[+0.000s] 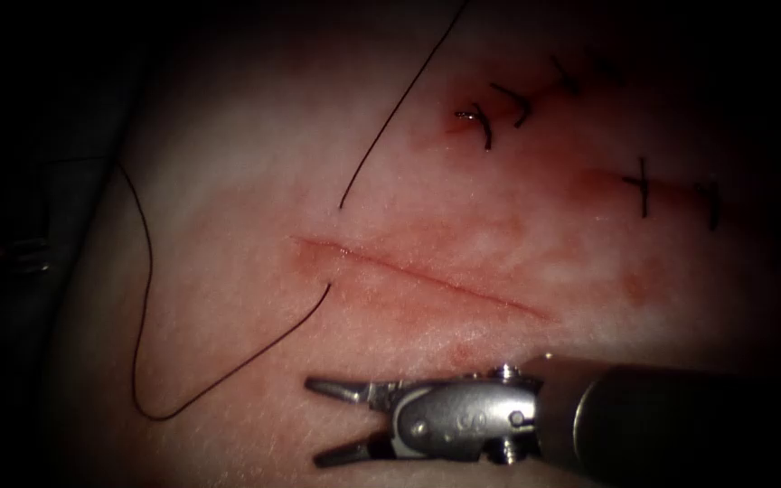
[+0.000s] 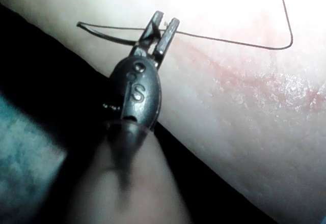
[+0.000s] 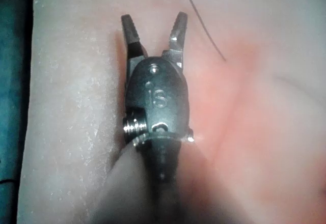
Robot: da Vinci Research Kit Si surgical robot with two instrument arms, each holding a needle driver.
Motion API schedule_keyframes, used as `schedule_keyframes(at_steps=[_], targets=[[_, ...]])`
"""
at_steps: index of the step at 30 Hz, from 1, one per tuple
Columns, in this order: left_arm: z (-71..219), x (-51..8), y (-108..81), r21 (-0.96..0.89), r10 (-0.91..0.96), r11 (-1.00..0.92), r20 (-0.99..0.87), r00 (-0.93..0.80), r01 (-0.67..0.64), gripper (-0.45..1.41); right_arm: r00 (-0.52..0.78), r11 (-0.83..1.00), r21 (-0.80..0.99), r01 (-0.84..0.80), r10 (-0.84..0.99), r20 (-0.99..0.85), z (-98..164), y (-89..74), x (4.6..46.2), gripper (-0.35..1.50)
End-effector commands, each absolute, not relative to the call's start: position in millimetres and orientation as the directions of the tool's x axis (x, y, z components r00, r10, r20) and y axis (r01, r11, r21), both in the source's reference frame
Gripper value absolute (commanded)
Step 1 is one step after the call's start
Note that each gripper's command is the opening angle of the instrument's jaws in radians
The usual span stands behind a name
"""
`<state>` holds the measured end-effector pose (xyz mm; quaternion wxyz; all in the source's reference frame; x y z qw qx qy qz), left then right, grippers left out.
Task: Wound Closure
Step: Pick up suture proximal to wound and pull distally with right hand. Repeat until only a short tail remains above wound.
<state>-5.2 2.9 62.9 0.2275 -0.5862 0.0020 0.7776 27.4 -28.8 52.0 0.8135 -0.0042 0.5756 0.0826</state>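
Cut [image 1: 418, 276] in the tissue [image 1: 228, 181] is lying unclosed near the middle of the endoscope view, slanting from its 10 o'clock end down toward 4 o'clock. Finished stitches [image 1: 490, 122] are sitting on other cuts toward 1 and 2 o'clock of it, with red fluid [image 1: 456, 125] staining the nearest one. Thread [image 1: 137, 271] is emerging at the cut's 9 o'clock end, looping away toward 7 o'clock over the tissue left of the cut and climbing again toward 10 o'clock. A second strand is running off toward 12 o'clock. The right hand [image 1: 315, 422] is hovering at 6 o'clock of the cut, pointing toward 9 o'clock, spread wide and gripping nothing. The right wrist view is showing the same spread hand [image 3: 154, 23] above bare tissue. In the left wrist view the thread [image 2: 239, 43] is crossing the left hand [image 2: 164, 23] at its tips. Whether that hand is pinching the thread cannot be told.
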Motion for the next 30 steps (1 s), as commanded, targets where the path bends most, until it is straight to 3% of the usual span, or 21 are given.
schedule_keyframes(at_steps=[1,12,15,16,17,18,23,30], targets=[[64.0,-5.7,2.6,-0.263,0.352,-0.896,-0.912,-0.21,-0.358,-0.45,0.336,0.988,0.063,-0.144,0.109,-0.936,53.8,-27.9,28.3,1.09],[65.0,-7.1,2.4,-0.258,0.344,-0.897,-0.917,-0.201,-0.358,-0.45,0.39,0.978,0.04,-0.203,0.119,-0.913,60.5,-23.3,29.0,1.08],[65.0,-7.1,2.4,-0.258,0.344,-0.897,-0.917,-0.201,-0.358,-0.45,0.421,0.974,0.026,-0.224,0.121,-0.899,61.2,-22.8,28.9,0.76],[65.0,-7.1,2.4,-0.258,0.343,-0.898,-0.918,-0.2,-0.356,-0.45,0.444,0.972,0.021,-0.233,0.126,-0.887,61.4,-22.7,28.9,0.46],[65.0,-7.1,2.4,-0.258,0.343,-0.898,-0.918,-0.2,-0.357,-0.45,0.465,0.972,0.018,-0.236,0.129,-0.876,61.5,-22.7,28.7,-0.05],[65.0,-7.1,2.3,-0.257,0.343,-0.898,-0.918,-0.2,-0.357,-0.45,0.489,0.973,0.017,-0.23,0.131,-0.862,61.5,-22.7,28.5,-0.35],[65.0,-7.6,2.2,-0.257,0.339,-0.899,-0.92,-0.194,-0.354,-0.45,0.522,0.978,0.036,-0.205,0.14,-0.841,60.8,-24.0,28.1,-0.35],[65.6,-9.2,2.1,-0.256,0.333,-0.902,-0.925,-0.184,-0.347,-0.45,0.46,0.979,0.154,-0.135,0.2,-0.865,57.5,-29.1,27.6,-0.35]])
